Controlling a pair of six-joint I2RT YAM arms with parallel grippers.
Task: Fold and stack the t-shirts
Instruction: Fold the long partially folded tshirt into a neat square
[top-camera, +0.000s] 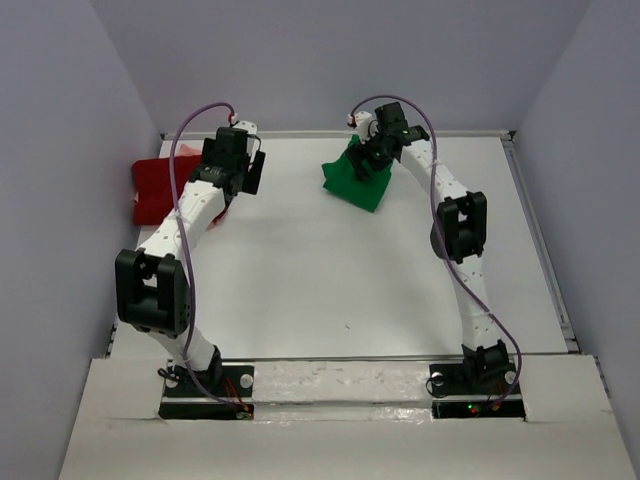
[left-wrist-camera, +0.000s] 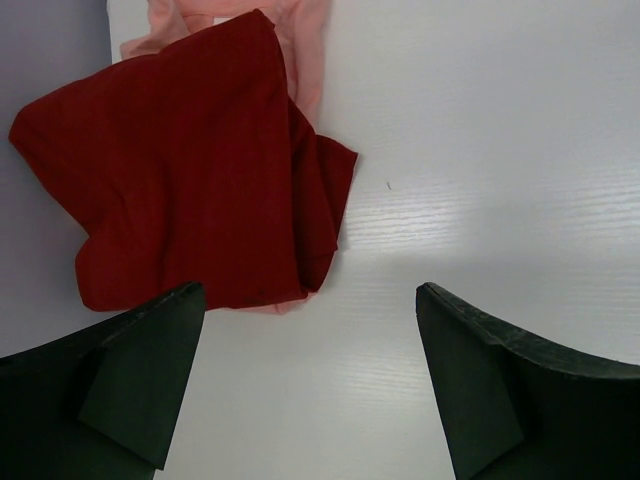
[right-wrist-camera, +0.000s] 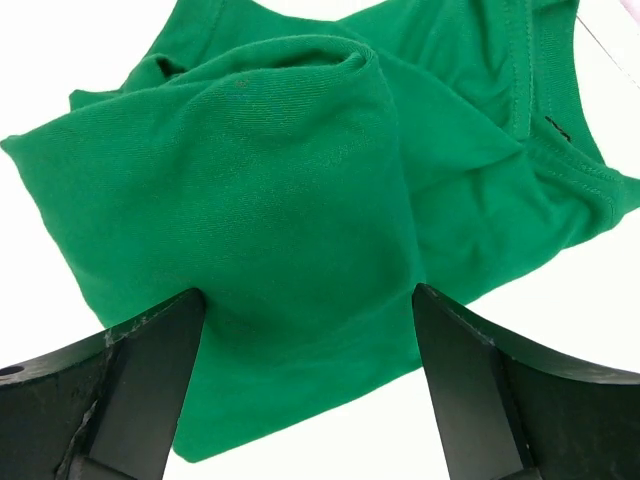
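Observation:
A folded dark red t-shirt (left-wrist-camera: 190, 160) lies on a pale salmon-pink t-shirt (left-wrist-camera: 312, 60) at the table's far left edge (top-camera: 160, 185). My left gripper (left-wrist-camera: 310, 295) hangs open just to the right of that pile, over bare table, with nothing between its fingers (top-camera: 250, 170). The bright green t-shirt (right-wrist-camera: 280, 150) lies rumpled and partly folded at the far middle of the table (top-camera: 355, 182). My right gripper (right-wrist-camera: 308, 295) is open right over it (top-camera: 372, 155), and its fingertips straddle a raised hump of green cloth.
The white table (top-camera: 330, 280) is boxed in by grey walls on the left, back and right. The red pile lies against the left wall. Purple cables (top-camera: 185, 130) loop above both arms. The arm bases stand at the near edge.

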